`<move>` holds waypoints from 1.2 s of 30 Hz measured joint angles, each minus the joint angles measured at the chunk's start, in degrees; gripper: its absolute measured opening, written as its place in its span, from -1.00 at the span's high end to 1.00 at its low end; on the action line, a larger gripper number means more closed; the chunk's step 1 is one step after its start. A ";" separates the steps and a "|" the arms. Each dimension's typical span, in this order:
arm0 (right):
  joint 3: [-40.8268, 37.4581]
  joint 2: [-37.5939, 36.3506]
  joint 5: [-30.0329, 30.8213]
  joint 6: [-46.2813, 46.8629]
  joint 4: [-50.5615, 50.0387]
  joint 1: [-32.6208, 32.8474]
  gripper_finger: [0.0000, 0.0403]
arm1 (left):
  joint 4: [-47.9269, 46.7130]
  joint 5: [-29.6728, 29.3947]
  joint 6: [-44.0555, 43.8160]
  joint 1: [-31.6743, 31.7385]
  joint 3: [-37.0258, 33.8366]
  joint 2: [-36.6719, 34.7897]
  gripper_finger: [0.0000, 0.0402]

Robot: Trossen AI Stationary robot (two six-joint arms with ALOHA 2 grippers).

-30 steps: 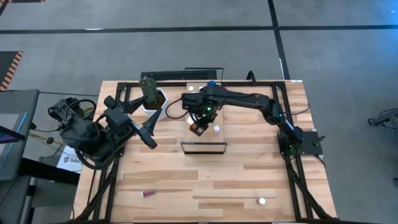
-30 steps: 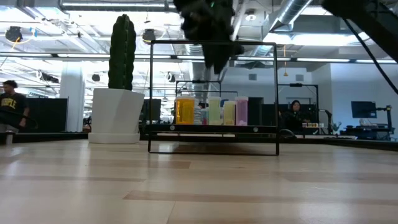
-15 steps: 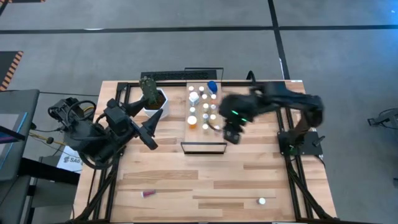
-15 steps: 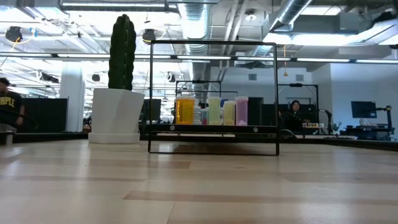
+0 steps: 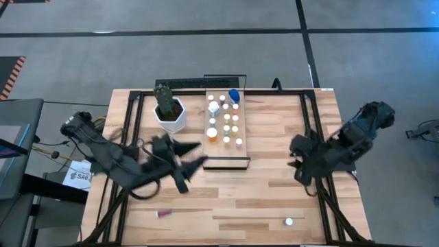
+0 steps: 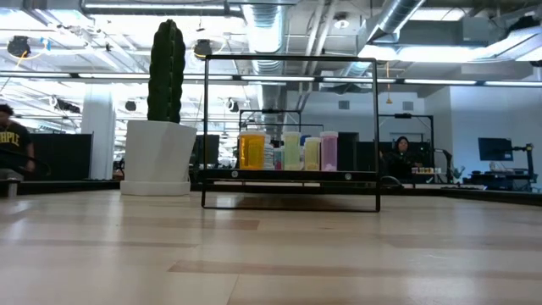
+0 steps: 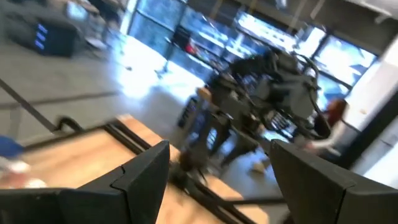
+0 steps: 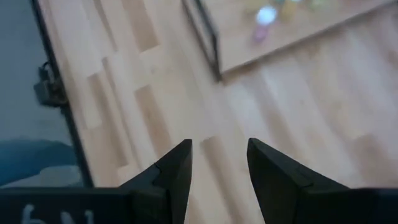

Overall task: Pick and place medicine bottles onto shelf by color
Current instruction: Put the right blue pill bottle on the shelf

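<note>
The shelf [image 5: 226,162] stands at the far middle of the table with several medicine bottles [image 5: 227,127] upright on its board, a blue one [image 5: 234,95] at the far end; the low view shows them in a row [image 6: 288,152]. A reddish bottle [image 5: 162,213] lies on the table near the front left. A white bottle [image 5: 289,221] stands near the front right. My left gripper [image 5: 199,155] is open and empty just left of the shelf's near end, fingers apart in its wrist view [image 7: 217,186]. My right gripper [image 5: 293,156] is open and empty near the table's right edge [image 8: 221,171].
A white hexagonal pot with a green cactus [image 5: 168,108] stands left of the shelf, also in the low view [image 6: 159,152]. Dark frame rails [image 5: 309,130] run along the table's sides. People show in the room beyond the table [image 6: 13,140].
My right gripper has drawn back from over the shelf toward the table's right edge, empty. My left gripper has moved from beside the pot a little to the right and toward the front, ending beside the shelf's near end. The bottles on the shelf have stayed upright.
</note>
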 joint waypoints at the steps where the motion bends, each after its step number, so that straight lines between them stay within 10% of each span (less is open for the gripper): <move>1: -2.20 -0.69 0.07 2.16 2.06 2.07 0.13 | 0.00 1.21 -1.13 0.00 0.00 0.99 -0.32; 11: -11.33 3.37 0.59 20.37 31.09 26.20 0.13 | 0.35 11.66 -9.21 -2.56 0.00 6.26 -0.32; 19: -11.23 13.21 -4.90 22.82 53.94 24.29 0.13 | 0.12 12.76 -10.71 -7.55 0.00 6.35 -0.32; 27: -11.33 15.62 -15.52 19.70 49.54 25.15 0.13 | 0.12 10.16 -13.37 -9.01 0.00 6.37 -0.32; 36: -11.34 13.03 -11.87 10.62 20.35 26.04 0.13 | 0.12 4.31 -17.26 -8.28 0.00 6.37 -0.32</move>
